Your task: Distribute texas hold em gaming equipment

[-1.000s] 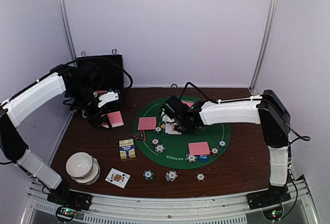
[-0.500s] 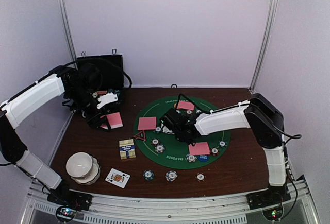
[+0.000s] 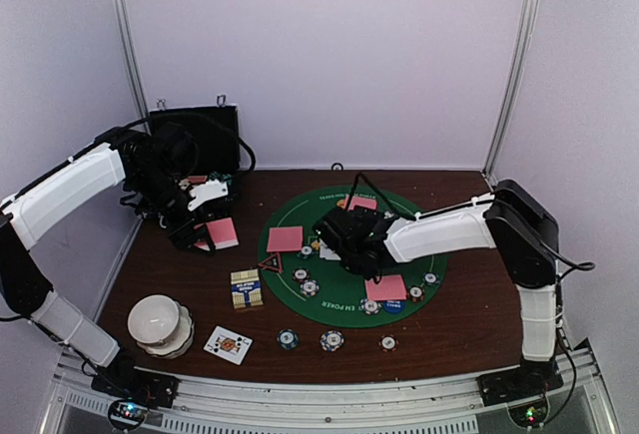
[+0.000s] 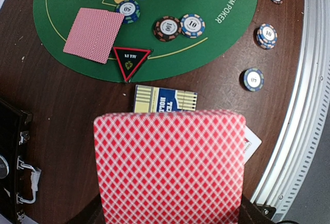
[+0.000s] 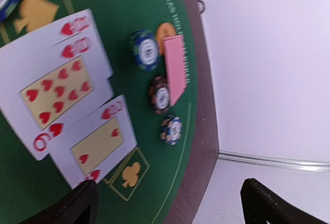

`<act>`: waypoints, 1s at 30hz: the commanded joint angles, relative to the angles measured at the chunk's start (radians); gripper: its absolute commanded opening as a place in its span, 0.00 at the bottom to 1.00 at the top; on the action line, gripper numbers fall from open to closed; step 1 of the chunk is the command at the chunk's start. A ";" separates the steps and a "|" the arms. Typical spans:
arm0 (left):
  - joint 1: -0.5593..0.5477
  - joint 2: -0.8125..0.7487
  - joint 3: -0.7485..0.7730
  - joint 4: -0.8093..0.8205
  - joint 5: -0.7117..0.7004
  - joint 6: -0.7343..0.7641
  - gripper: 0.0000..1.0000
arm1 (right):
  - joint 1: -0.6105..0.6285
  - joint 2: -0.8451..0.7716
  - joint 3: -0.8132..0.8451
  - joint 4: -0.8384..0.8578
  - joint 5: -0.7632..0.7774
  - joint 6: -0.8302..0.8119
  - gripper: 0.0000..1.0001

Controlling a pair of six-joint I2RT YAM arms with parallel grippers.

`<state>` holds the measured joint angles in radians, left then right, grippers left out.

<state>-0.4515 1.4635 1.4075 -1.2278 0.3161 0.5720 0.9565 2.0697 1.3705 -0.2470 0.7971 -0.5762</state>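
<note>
Left gripper [image 3: 198, 231] clamps the pink-backed playing card stack [image 4: 167, 165] left of the round green felt mat [image 3: 300, 296], long axis pointing matward, while the right gripper [image 3: 337, 238], spread wide and empty, hovers over the face-up heart cards [image 5: 67, 90] at mat centre.

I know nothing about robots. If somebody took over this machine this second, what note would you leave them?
Left end effector: shut on a stack of pink-backed cards, at the table's left side.
Right end effector: open, holding nothing, over the face-up heart cards on the green mat.
Done: face-down pink cards lie at three spots on the mat, with chips beside them.
Left: probably dealing out the held stack; the three front chips sit on bare wood off the mat and may need placing.
</note>
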 commanded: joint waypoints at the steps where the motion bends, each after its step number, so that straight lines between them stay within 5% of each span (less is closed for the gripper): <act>1: 0.005 -0.007 0.028 0.024 0.021 -0.001 0.00 | -0.033 -0.135 0.094 0.093 0.193 0.160 0.99; 6: 0.005 -0.011 0.033 0.023 0.015 -0.001 0.00 | -0.067 -0.215 0.269 -0.230 0.075 0.547 1.00; 11: 0.005 -0.008 0.038 0.024 0.016 0.002 0.00 | -0.155 -0.316 0.295 -0.347 -0.378 0.861 0.99; 15: 0.005 -0.008 0.037 0.023 0.013 0.005 0.00 | -0.228 -0.339 0.286 -0.345 -0.836 1.035 1.00; 18: 0.005 -0.004 0.036 0.024 0.009 0.009 0.00 | -0.232 -0.332 0.287 -0.341 -1.040 1.124 1.00; 25: 0.005 0.004 0.039 0.024 0.017 0.008 0.00 | -0.223 -0.279 0.219 -0.188 -1.354 1.382 0.99; 30: 0.005 0.005 0.034 0.026 0.019 0.009 0.00 | -0.160 -0.202 0.223 -0.075 -1.419 1.485 0.99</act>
<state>-0.4511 1.4651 1.4155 -1.2278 0.3164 0.5728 0.7532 1.8088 1.5917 -0.4480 -0.4782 0.7662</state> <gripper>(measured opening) 0.666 0.995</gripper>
